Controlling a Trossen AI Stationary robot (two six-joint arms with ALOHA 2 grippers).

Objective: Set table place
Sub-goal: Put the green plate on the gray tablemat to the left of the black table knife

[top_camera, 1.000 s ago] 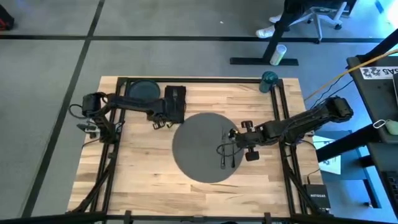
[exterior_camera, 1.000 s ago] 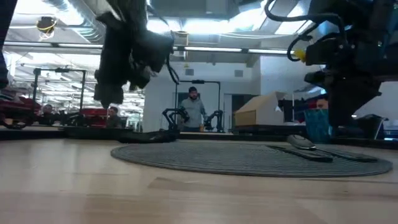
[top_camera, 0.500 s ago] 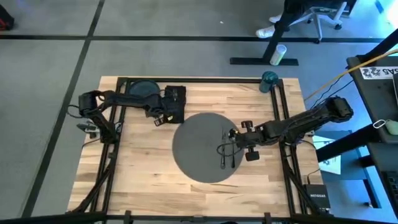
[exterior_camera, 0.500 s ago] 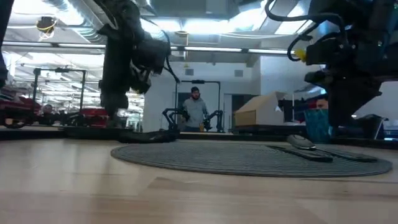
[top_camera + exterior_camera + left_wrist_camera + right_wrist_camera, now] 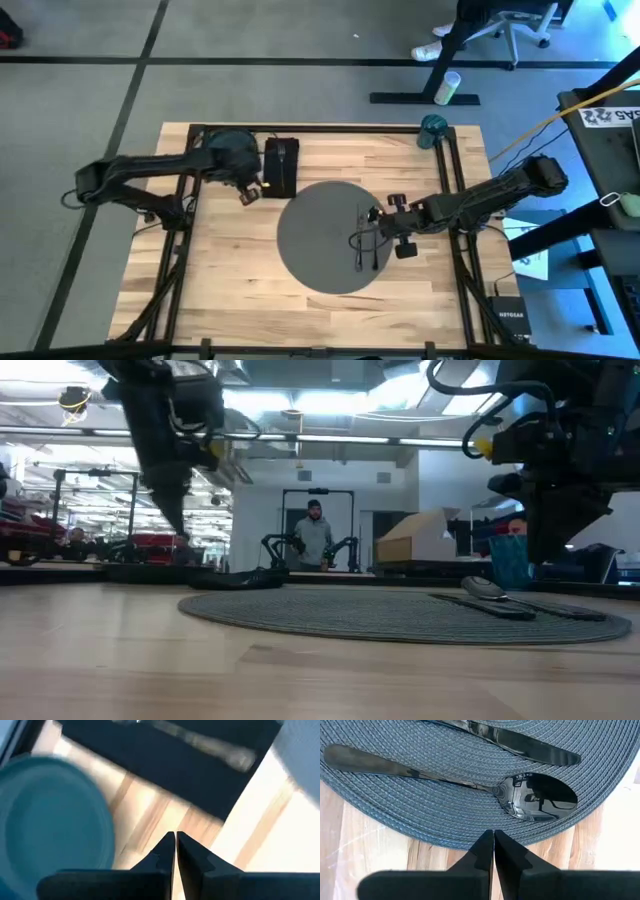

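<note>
Spoon and knife lie on the placemat; plate waits

Left tool (image 5: 246, 192), shut and empty, hangs near the plate (image 5: 228, 146), likely to fetch it. Right tool (image 5: 493, 840), shut, rests by the spoon (image 5: 520, 795) on the placemat (image 5: 325, 235), mid-table (image 5: 230, 270).

Fig.: table (image 5: 230, 280), pale planked wood top w/ thin black frame rails. Round dark-grey placemat (image 5: 320, 240) lies flat approx. at centre; its edge meets bare wood in right wrist view. Black rectangular napkin (image 5: 281, 165) lies at approx. 11 o'clock from the mat, near the far rail. Dark blue-grey round plate (image 5: 232, 148) rests just beside the napkin, at 9 o'clock from it, in the far left corner.
</note>
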